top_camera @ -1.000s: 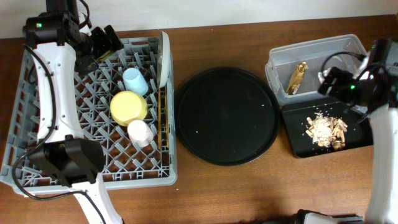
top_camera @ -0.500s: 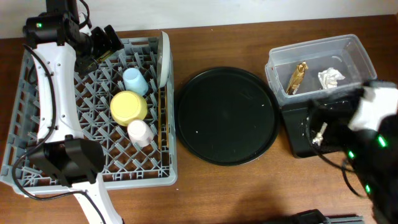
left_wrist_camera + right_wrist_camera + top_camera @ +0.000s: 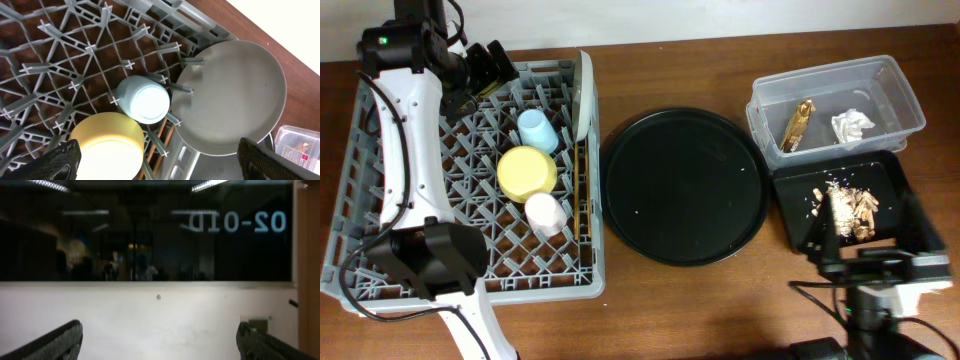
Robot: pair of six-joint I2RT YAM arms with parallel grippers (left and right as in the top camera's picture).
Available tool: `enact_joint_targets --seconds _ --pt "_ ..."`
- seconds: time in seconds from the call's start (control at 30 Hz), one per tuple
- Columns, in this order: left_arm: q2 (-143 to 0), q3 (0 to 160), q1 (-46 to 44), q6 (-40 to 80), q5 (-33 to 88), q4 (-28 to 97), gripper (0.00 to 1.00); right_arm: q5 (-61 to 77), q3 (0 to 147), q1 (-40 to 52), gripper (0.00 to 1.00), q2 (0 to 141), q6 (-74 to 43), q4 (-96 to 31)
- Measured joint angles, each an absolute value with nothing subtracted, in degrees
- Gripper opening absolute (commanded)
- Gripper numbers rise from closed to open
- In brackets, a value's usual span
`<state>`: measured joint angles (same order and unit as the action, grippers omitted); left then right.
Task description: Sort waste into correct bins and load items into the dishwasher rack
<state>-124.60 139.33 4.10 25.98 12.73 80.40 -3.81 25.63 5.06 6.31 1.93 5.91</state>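
- The dishwasher rack (image 3: 535, 288) is plain grey, its floor a lattice of crossed bars with dark brown showing through.
- The cup (image 3: 537, 130) is light blue, paler on its upturned base.
- The bowl (image 3: 527, 172) is a soft, even yellow.
- The pink cup (image 3: 545, 212) is so pale it looks almost white.
- The plate (image 3: 230, 95) is pale grey, no pattern.
- The chopsticks (image 3: 583, 200) are light wood-brown.
- The round tray (image 3: 685, 185) is black with a few pale specks.
- The tub (image 3: 900, 85) is clear; inside it the wrapper (image 3: 798, 124) is shiny gold-brown and the tissue (image 3: 851, 125) is white.
- The rectangular tray (image 3: 790, 215) is black; the food scraps (image 3: 845, 208) are beige-brown.
- The table (image 3: 670, 310) is reddish-brown wood.
- The left arm (image 3: 395, 130) is white with black joints.
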Motion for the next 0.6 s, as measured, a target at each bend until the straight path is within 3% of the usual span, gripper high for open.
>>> enact_joint_targets --seconds 0.37,0.6 --pt "-124.6 139.33 4.1 25.98 12.75 80.38 0.99 1.3 5.23 4.67 0.99 0.93 2.2 12.36" --pt "-124.6 139.33 4.1 25.98 12.78 80.4 0.99 1.65 0.58 4.64 0.99 0.84 2.2 7.03"
